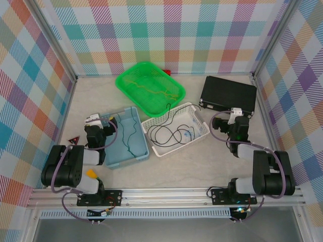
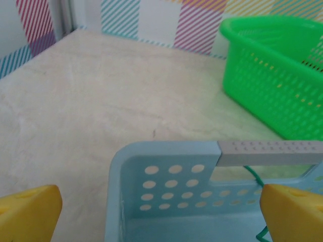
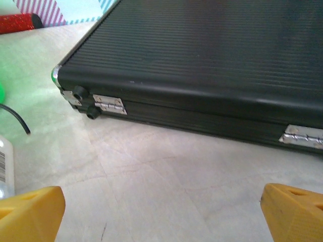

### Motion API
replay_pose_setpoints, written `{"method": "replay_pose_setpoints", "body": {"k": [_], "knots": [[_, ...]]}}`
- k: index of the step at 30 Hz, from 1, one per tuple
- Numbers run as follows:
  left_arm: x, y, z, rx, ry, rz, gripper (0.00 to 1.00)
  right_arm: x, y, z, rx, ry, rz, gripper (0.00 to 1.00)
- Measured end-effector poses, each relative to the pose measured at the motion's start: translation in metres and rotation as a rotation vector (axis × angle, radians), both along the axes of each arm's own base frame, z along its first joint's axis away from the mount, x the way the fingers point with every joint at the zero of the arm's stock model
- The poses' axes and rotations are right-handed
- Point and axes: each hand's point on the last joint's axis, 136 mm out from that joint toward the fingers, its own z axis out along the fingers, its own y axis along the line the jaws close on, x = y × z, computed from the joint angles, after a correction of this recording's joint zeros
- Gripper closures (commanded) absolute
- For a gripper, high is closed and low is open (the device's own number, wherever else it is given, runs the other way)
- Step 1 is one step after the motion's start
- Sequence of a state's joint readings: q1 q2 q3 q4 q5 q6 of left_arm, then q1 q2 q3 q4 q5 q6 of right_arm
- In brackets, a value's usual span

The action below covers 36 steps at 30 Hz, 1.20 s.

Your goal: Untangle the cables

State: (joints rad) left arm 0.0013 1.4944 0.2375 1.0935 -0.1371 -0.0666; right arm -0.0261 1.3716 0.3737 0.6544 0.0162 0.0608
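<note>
Fingers of the left gripper (image 2: 161, 214) stand wide apart and hold nothing, above the far-left corner of the blue basket (image 2: 166, 151), which sits just left of the white basket (image 1: 161, 117). Dark green cable (image 1: 128, 135) lies inside the blue basket. Right gripper (image 3: 161, 217) is likewise spread and empty, right of the white basket, facing the black case (image 3: 202, 65). Black cable (image 1: 169, 133) lies looped in the white basket. Yellow cable (image 1: 151, 86) lies in the green basket (image 1: 120, 82), behind the white basket. No cable touches another.
</note>
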Motion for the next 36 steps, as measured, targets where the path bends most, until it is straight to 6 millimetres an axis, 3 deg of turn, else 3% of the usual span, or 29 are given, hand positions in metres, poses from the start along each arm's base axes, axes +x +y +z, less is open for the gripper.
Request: {"method": "replay_pose_setpoints", "body": {"k": [9, 16, 24, 36], "knots": [[0.006, -0.007, 0.006, 0.024, -0.061, -0.04, 0.0, 0.011, 0.007, -0.02, 0.0, -0.02, 0.045, 0.01], [0.03, -0.016, 0.0, 0.023, 0.035, -0.079, 0.0, 0.014, 0.009, -0.016, -0.003, -0.033, 0.047, 0.01], [0.034, -0.027, -0.005, 0.07, 0.085, -0.096, 0.0, 0.016, 0.011, -0.014, -0.003, -0.038, 0.053, 0.01], [0.034, -0.026, -0.007, 0.086, 0.095, -0.09, 0.0, 0.017, 0.011, -0.012, -0.008, -0.041, 0.056, 0.01]]}}
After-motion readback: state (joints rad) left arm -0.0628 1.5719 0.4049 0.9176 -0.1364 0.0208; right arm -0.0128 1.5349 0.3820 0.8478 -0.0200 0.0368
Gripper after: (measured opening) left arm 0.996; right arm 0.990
